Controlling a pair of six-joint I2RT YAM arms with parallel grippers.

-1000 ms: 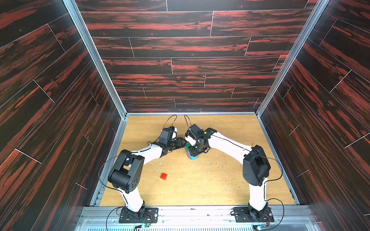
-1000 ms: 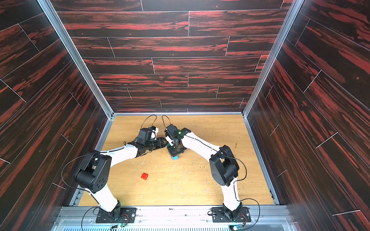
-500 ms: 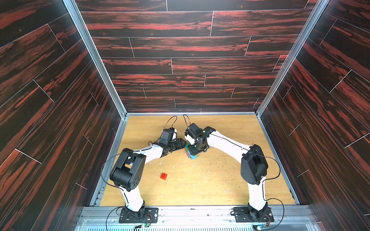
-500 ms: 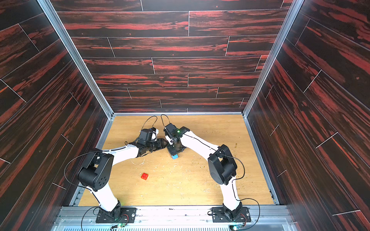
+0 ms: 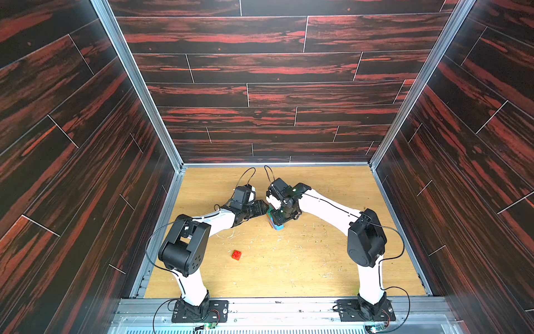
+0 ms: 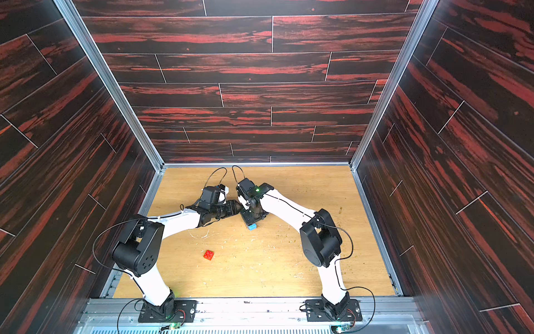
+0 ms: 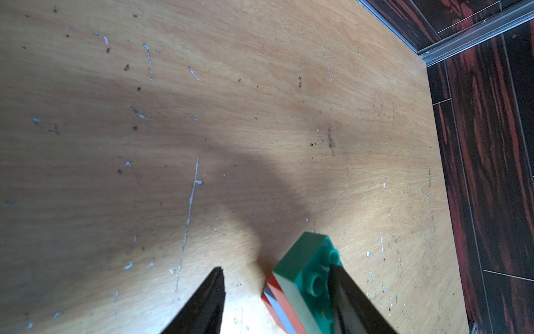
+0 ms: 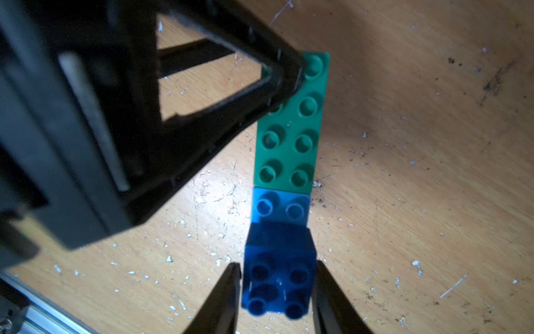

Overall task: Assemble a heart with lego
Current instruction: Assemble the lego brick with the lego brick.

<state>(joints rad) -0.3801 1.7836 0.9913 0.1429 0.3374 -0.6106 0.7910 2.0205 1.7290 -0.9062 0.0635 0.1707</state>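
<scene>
**Flanking the dark-blue brick, with one finger resting on the green**

The right jaws point almost straight down onto the heart [image 5: 278, 226]. It sits on the surface [image 5: 289, 269] near its middle, a little closer to the far edge than to the near one. In the right wrist view their two fingers [image 8: 225, 297] stand either side of the dark-blue brick [image 8: 278, 277], the topmost piece, parted to about its width. The picture is dim there, so I cannot tell whether they grip the brick or merely sit against it.

The left jaws are partway open. One finger [image 7: 208, 303] hangs over bare wood. The other [image 7: 346, 300] lies on the studded top of the green brick [image 7: 300, 257], at the end farthest from the dark-blue one; it touches the brick and does not clamp it.

The green brick is long and lies in line with a light-blue brick [image 8: 280, 206], whose other end sits under the dark-blue one. A red layer [image 7: 284, 300] shows beneath the green.

The left arm [image 5: 219, 219] lies low, stretched from the left edge toward the middle with its wrist slanting down. The right arm [image 5: 326, 209] comes in from the right edge, its wrist bent down above the heart.

A loose red brick [image 5: 236, 254] lies well apart from the heart, toward the near-left corner.
</scene>
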